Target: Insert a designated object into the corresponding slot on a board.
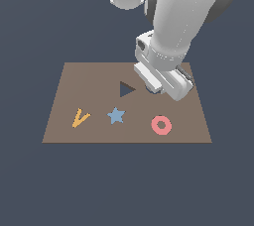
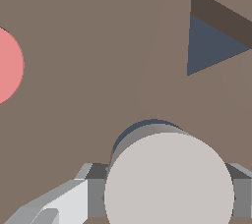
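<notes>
Filling the upper right of the exterior view, the white Panda arm point(image 1: 173, 17) reaches down to the far right part of the board point(image 1: 89, 79), its wrist block low over the surface. That brown rectangular board lies flat on a dark blue-grey ground point(image 1: 124, 185) and carries every loose piece. A dark triangular hole point(image 1: 126, 89) is cut through it near the middle; in the wrist view the same cut-out shows its brown inner wall and the dark ground beneath.

At the arm's tip the jaws point(image 2: 170, 193) stand closed on the pale grey-white round peg point(image 2: 170, 183), with a grey finger point(image 2: 96, 188) pressed against each side of it. From the exterior view the peg is hidden behind the wrist. It hangs directly over the round slot point(image 2: 140, 127), only a thin dark crescent of which peeks out past the peg's edge; whether the peg's lower end has entered the hole cannot be told.

On the near half of the board, toward the exterior view's right, lies a pink ring point(image 1: 161, 125), well apart from the jaws. A blue star point(image 1: 116, 115) sits just in front of the triangular hole, and a small orange V-shaped piece point(image 1: 80, 118) lies nearer the exterior view's left.
</notes>
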Robot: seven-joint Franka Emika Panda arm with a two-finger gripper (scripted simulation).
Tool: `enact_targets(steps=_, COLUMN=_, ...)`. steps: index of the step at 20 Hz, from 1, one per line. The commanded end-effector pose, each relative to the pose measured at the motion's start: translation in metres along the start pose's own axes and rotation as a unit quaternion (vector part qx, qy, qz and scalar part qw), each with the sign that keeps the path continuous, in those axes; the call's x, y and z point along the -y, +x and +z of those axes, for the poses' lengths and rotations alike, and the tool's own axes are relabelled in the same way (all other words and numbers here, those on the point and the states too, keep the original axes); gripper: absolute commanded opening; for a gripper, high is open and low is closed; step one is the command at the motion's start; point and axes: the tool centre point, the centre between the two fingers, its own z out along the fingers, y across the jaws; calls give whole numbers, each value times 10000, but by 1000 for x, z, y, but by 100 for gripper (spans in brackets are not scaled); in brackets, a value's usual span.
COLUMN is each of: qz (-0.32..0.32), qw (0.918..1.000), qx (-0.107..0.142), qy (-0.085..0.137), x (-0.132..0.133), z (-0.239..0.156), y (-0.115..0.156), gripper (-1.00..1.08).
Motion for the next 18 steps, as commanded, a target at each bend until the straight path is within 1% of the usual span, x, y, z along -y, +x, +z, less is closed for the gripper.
enact_targets(steps=1, qz=-1, qw=10000, qx=0, qy=0, x=0, z=0, y=0, gripper=-100)
enact_targets(steps=8, qz=-4, qw=10000, qx=4, qy=5, x=0, z=10, y=0, gripper=-100)
enact_targets(steps=9, qz=-4, qw=10000, qx=4, qy=5, x=0, z=10, y=0, gripper=100)
enact_targets(steps=18, qz=-4, qw=10000, qx=4, qy=5, x=0, z=10, y=0, gripper=100)
